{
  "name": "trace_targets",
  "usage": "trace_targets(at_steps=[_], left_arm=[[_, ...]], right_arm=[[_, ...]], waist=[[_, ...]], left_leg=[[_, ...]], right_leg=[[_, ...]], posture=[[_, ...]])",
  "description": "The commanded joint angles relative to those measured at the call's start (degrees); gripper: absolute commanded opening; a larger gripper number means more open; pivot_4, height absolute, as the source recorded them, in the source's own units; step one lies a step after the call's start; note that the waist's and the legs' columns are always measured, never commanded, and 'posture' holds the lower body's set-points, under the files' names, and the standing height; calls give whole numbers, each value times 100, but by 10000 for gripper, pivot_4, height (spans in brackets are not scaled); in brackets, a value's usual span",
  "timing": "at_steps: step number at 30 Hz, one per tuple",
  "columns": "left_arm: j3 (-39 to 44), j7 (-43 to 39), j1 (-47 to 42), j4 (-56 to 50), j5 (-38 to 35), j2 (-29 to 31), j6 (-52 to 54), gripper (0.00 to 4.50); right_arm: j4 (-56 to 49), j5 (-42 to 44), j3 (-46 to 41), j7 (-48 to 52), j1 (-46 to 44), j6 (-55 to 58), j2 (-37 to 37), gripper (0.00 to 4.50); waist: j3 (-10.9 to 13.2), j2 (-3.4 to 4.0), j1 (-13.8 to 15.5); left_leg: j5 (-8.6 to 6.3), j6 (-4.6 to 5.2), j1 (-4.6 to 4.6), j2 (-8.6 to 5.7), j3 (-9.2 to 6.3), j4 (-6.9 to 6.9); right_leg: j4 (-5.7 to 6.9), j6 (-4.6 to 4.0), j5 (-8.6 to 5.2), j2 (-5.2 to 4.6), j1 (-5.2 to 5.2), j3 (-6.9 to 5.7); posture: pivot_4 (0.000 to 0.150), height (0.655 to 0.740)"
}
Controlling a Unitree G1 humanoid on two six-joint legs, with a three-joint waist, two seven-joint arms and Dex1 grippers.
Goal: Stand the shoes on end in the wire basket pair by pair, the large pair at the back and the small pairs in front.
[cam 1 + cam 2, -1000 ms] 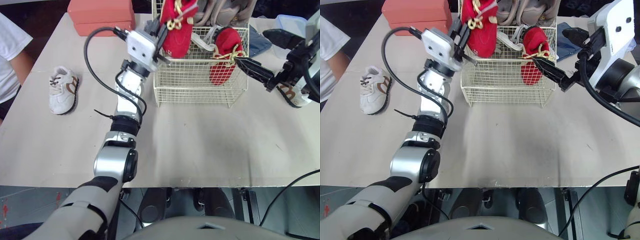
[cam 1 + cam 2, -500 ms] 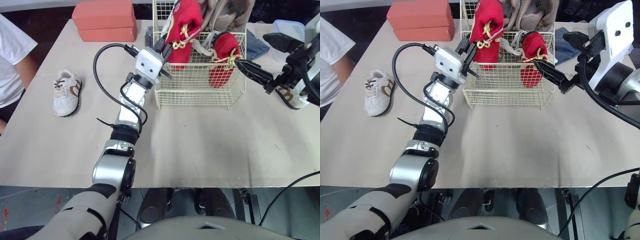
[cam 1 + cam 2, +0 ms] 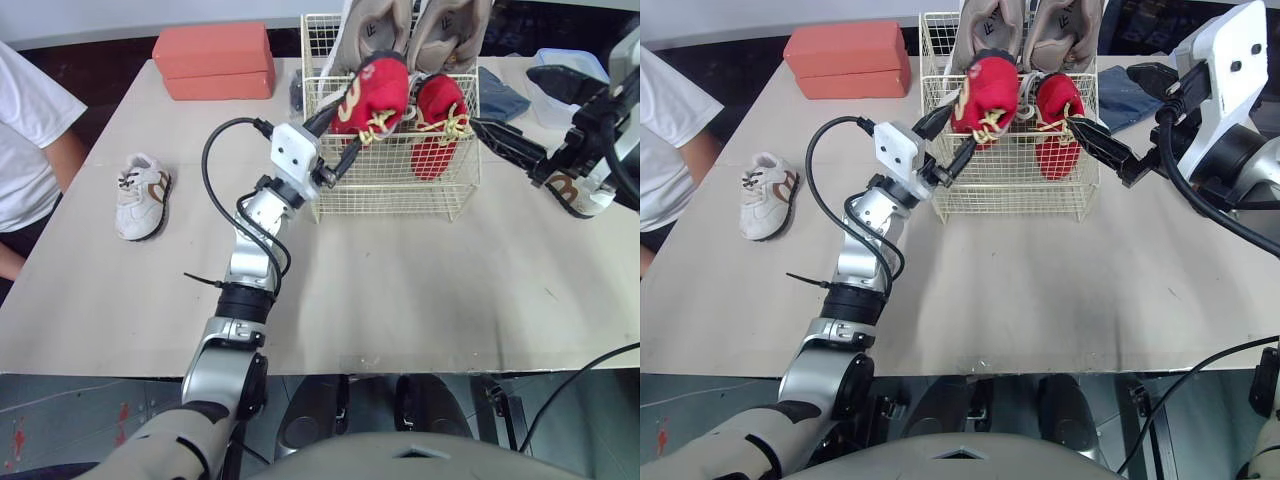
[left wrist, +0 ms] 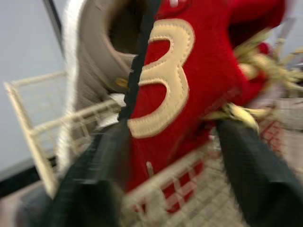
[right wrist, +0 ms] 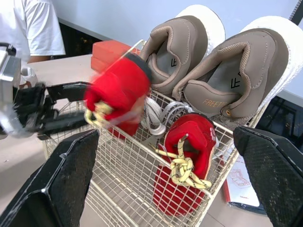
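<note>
One wire basket (image 3: 395, 185) toward the far side of a pale bench (image 3: 400, 290). At its back, two large tan shoes (image 3: 372, 30) standing on end, side by side. In front of them, two red shoes with yellow laces. Standing red shoe (image 3: 438, 115) upright at front right. Other red shoe (image 3: 380, 90) tilted, lower end inside the front left corner, released by the left end effector (image 3: 348, 125) (a cream "3" visible in the left wrist view). Left arm stretched forward, wrist beside the basket's front left. Right end effector (image 3: 502, 98) spread wide and empty, just beside the basket's right side. Two small white shoes outside: left white shoe (image 3: 140, 195) well apart on the bench, right white shoe (image 3: 580, 192) partly hidden behind the right arm.
</note>
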Motion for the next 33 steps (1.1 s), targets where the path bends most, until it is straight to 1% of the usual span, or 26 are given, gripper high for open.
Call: trace_targets(at_steps=[1,4,7,10,12,13,16,17,18,20,22,24,26,28,30,33], left_arm=[[45,-1,511,-218,-226,98,921,43715],[86,59,693,-752,-362,154,1380,43715],[95,65,795,-1067,-444,184,1638,43715],[153,-152,904,-1485,-743,281,1877,43715],[208,-458,948,-1927,-1174,476,2312,43715],[241,-694,937,-2181,-1494,635,2622,43715],[274,-1157,856,-2628,-2078,1020,3240,43715],[329,-1414,629,-2793,-2404,1334,3694,43715],[383,-1634,387,-2915,-2673,1609,4079,43715],[506,-1837,-73,-3037,-3135,2020,4764,43715],[536,-1892,-416,-3029,-3288,2323,5220,43715],[458,-2057,-766,-3071,-3348,2765,5707,43715],[407,-2244,-1109,-3125,-3429,3162,6090,43715],[460,-2356,-1396,-3182,-3664,3471,6568,43715],[529,-2385,-1612,-3225,-3887,3638,6934,43715],[623,-2441,-1968,-3283,-4192,3835,7359,43715]], right_arm=[[-55,-79,-98,22,-54,-153,-29,45000],[-50,-110,-92,35,-50,-175,-5,45000],[-43,-133,-70,42,-35,-203,23,45000],[-27,-134,-144,35,97,-214,39,45000],[75,-142,-376,5,374,-244,80,45000],[162,-248,-506,18,599,-307,71,45000],[326,-535,-685,149,1053,-512,-5,45000],[532,-770,-792,257,1351,-678,-42,45000],[751,-987,-883,372,1612,-848,-69,45000],[1229,-1317,-1036,516,1955,-1166,-58,45000],[1669,-1638,-1012,664,2119,-1466,-111,45000],[2284,-1865,-1005,836,2187,-1736,-95,45000],[3015,-2153,-959,961,2138,-2078,-85,45000],[3673,-2317,-918,1032,1936,-2240,-85,45000],[4128,-2410,-872,1126,1718,-2311,-95,45000],[4888,-2507,-677,1187,1182,-2108,-43,45000]], waist=[[0,1,-6],[0,1,-29],[0,1,-38],[1,-1,-40],[5,-8,-40],[9,-15,-38],[17,-14,-20],[22,-16,-10],[38,-33,2],[67,-69,26],[70,-66,26],[76,-65,4],[88,-61,-16],[102,-59,-23],[126,-53,-49],[151,-52,-113]], left_leg=[[0,0,0,0,0,0],[0,-1,-1,3,0,0],[0,-1,-2,6,0,-1],[0,-1,-5,6,0,-1],[0,-1,-8,7,-1,-3],[0,-1,-9,8,-1,-5],[3,-6,-20,8,-4,-6],[4,-9,-23,7,-4,-6],[5,-10,-23,5,-4,-6],[7,-14,-30,6,-14,-8],[14,-24,-35,-2,-18,-8],[15,-25,-35,-9,-14,-8],[15,-26,-29,-9,-8,-19],[16,-27,-23,-6,-1,-33],[17,-28,-22,-2,2,-37],[17,-30,-22,-1,2,-40]], right_leg=[[0,0,0,0,0,0],[-1,-1,-1,0,-3,2],[1,-1,-1,1,-4,2],[-2,-2,-1,0,-6,2],[-2,-2,-1,-1,-10,2],[-2,-4,-2,-1,-10,2],[-7,-4,-2,-3,-17,-2],[-10,-4,-2,-3,-18,-2],[-12,-4,-2,-4,-19,-2],[-13,-5,-3,0,-19,-19],[-23,-4,-2,0,-18,-21],[-37,0,-1,8,-15,-16],[-46,1,-1,29,-13,-15],[-50,1,-2,40,-15,-14],[-49,2,-2,46,-18,-11],[-49,2,-2,47,-19,9]], posture=[[1500,7400],[1500,7400],[1500,7400],[1500,7400],[1500,7400],[1500,7400],[1500,7400],[1500,7400],[1500,7400],[1500,7400],[1500,7400],[1500,7400],[1500,7400],[1500,7400],[1500,7400],[1500,7400]])
